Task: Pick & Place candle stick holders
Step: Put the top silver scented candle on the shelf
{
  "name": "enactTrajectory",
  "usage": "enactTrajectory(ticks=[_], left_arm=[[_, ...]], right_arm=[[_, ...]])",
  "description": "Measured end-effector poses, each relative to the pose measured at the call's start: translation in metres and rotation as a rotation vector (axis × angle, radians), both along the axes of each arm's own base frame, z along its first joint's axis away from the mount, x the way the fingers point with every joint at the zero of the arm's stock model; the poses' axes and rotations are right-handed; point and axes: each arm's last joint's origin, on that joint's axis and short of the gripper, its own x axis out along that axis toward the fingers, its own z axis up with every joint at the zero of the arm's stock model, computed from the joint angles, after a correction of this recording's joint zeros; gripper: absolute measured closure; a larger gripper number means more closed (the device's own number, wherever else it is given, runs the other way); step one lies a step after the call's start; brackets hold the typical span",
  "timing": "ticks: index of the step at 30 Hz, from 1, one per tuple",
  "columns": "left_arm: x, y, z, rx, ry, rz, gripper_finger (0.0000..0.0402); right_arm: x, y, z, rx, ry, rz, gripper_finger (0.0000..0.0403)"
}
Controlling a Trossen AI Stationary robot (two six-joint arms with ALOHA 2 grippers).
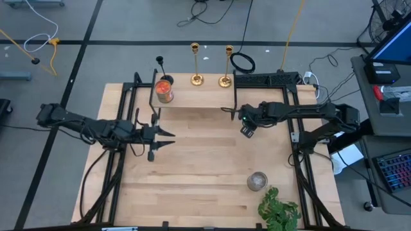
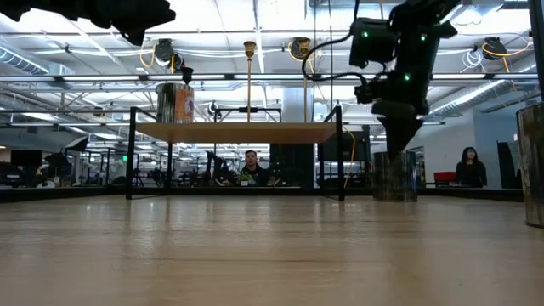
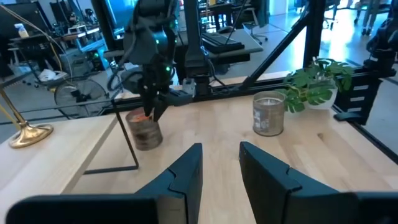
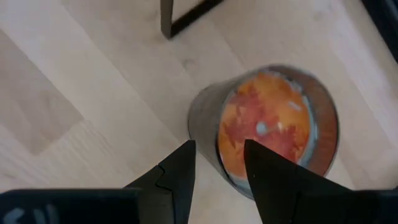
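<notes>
Two gold candlesticks (image 1: 195, 64) (image 1: 226, 66) and a shorter black one (image 1: 160, 64) stand on their round bases on the raised wooden shelf (image 1: 192, 96) at the table's far side. One gold base shows in the left wrist view (image 3: 28, 134). My right gripper (image 1: 226, 113) is open, pointing down over a glass jar with red-orange fill (image 4: 273, 124) that stands on the table by the shelf's right leg. One finger is outside the jar's wall and one is over the fill. My left gripper (image 1: 170, 136) is open and empty above the table's left middle. My right gripper stands from above with the jar's near wall (image 4: 205, 134) between its open fingers. I cannot tell whether either finger touches the glass. The jar stands upright on the table.
A second red-orange jar (image 1: 165, 90) stands on the shelf's left end. A grey-filled jar (image 1: 257, 181) and a green plant (image 1: 277, 208) are at the table's near right. The shelf's black legs (image 3: 127, 140) stand beside the jar. People sit in the room beyond.
</notes>
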Motion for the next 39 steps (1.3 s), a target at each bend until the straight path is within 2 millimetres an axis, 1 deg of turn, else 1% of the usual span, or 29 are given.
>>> enactTrajectory(ticks=[3,7,10,14,15,20,22,26,32,34,39], left_arm=[[0.000,-0.002,0.000,0.003,-0.002,0.007,0.0289],[-0.001,-0.003,0.000,0.003,-0.001,-0.001,0.0289],[-0.001,-0.003,0.000,0.003,0.000,-0.001,0.0289],[-0.001,-0.003,0.000,0.003,0.000,-0.001,0.0289],[-0.001,-0.003,0.000,0.002,0.000,-0.001,0.0289],[-0.001,-0.003,0.000,-0.009,0.002,0.000,0.0289],[-0.001,-0.003,0.000,-0.019,0.003,0.002,0.0289],[-0.001,-0.003,0.000,-0.027,0.004,0.003,0.0289],[-0.001,-0.003,0.000,-0.032,0.003,0.004,0.0289],[-0.001,-0.003,0.000,-0.033,0.003,0.004,0.0289],[-0.001,-0.003,0.000,-0.034,0.003,0.004,0.0289]], right_arm=[[-0.002,-0.001,-0.010,-0.009,0.007,0.041,0.0271],[-0.001,0.000,-0.014,-0.023,-0.015,0.069,0.0280],[0.000,0.001,-0.014,-0.027,-0.015,0.080,0.0311],[0.000,0.001,-0.014,-0.031,-0.013,0.090,0.0381],[0.000,0.001,-0.014,-0.030,-0.011,0.099,0.0390],[0.000,0.007,-0.012,0.016,-0.035,0.126,0.0396],[0.001,0.015,-0.010,0.058,-0.054,0.145,0.0399],[0.004,0.036,0.000,0.129,-0.119,0.197,0.0400],[0.011,0.070,0.028,0.144,-0.258,0.276,0.0401],[0.018,0.082,0.036,0.169,-0.345,0.332,0.0401],[0.043,0.112,0.061,0.184,-0.683,0.562,0.0402]])
